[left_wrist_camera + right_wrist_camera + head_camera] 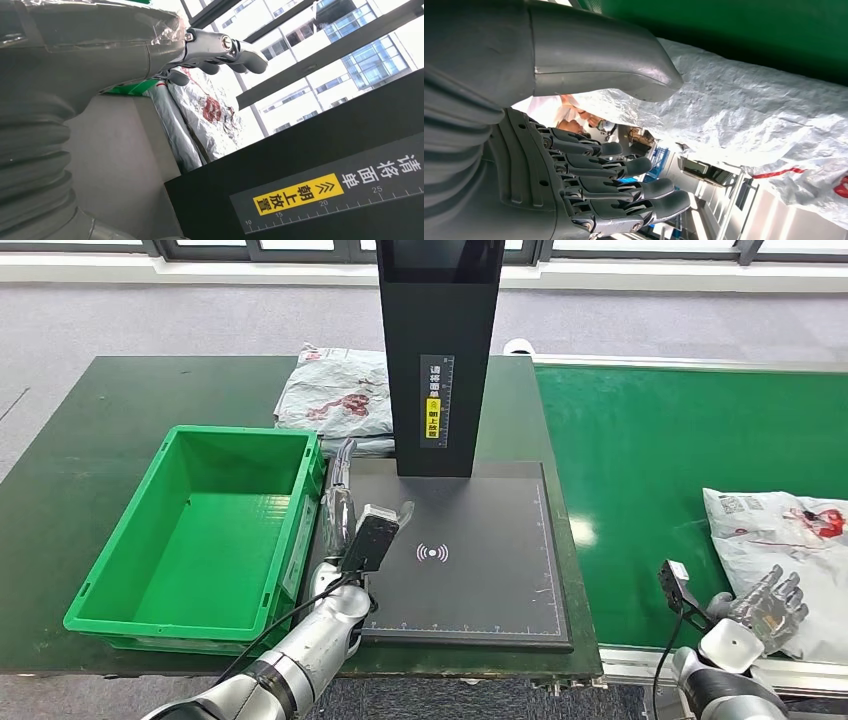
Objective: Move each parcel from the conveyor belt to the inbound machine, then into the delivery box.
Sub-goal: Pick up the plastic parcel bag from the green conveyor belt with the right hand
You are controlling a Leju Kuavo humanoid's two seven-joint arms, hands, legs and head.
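From the head view, one grey parcel (790,540) lies on the green conveyor belt (660,460) at about 4 o'clock, and a second parcel (335,395) rests on the dark desk (110,420) at about 11 o'clock, behind the green delivery box (200,530) and beside the inbound machine's black column (440,350). Only the left wrist view reads the column's yellow label (298,194) and ruler strip up close, with that second parcel's red print (212,109) beyond it. Only the right wrist view shows the near parcel's crinkled film (744,115) stretched above the right hand's thumb.

The left hand (345,505) is raised over the machine's black scan plate (470,550), at its left edge beside the box, fingers extended upward and holding nothing. The right hand (770,605) sits at the near parcel's front edge, fingers spread and slightly curled, gripping nothing.
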